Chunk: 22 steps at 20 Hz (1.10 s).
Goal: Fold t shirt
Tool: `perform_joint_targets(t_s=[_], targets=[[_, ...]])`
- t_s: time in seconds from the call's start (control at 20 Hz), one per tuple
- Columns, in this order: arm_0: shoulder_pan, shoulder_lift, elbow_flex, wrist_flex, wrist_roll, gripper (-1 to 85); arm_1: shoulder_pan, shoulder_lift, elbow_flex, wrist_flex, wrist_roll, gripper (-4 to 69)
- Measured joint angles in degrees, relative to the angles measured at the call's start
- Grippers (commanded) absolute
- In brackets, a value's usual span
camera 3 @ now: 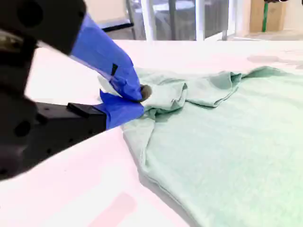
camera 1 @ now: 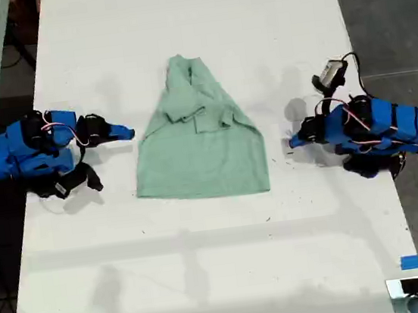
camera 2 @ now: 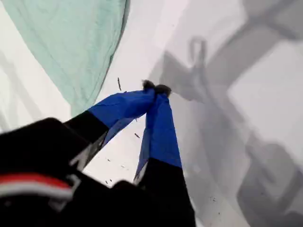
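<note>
T shirt (camera 1: 201,153): sleeves folded inward, mid-table. You see my first gripper (camera 2: 155,89) and my second gripper (camera 3: 137,97) closed, empty, parked beside it, probably between folds.

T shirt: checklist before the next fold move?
1. t shirt sleeves folded inward: ok.
2. Hem lying flat on the table: ok.
3. My first hand clear of the fabric: ok, it is over bare table.
4. My second hand free of the fabric: cannot tell; it sits right at the sleeve fold.
5. Hands open for a grasp: not ok, both look shut.
</note>
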<state>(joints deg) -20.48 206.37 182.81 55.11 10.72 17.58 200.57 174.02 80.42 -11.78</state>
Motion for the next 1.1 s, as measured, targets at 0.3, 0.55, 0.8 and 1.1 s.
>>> perform_joint_targets(t_s=[0.3,0.55,0.8,1.1], targets=[[0.0,0.0,0.0,0.0,0.0,0.0,-1.8,0.0,0.0,0.0,1.7,-1.2],[0.0,0.0,0.0,0.0,0.0,0.0,-1.9,0.0,0.0,0.0,3.7,-1.1],[-0.5,0.0,0.0,0.0,0.0,0.0,-5.5,-15.3,-10.7,-2.6,8.1,-1.3],[-0.4,0.0,0.0,0.0,0.0,0.0,-8.6,-65.8,-37.2,-16.4,8.9,16.2]])
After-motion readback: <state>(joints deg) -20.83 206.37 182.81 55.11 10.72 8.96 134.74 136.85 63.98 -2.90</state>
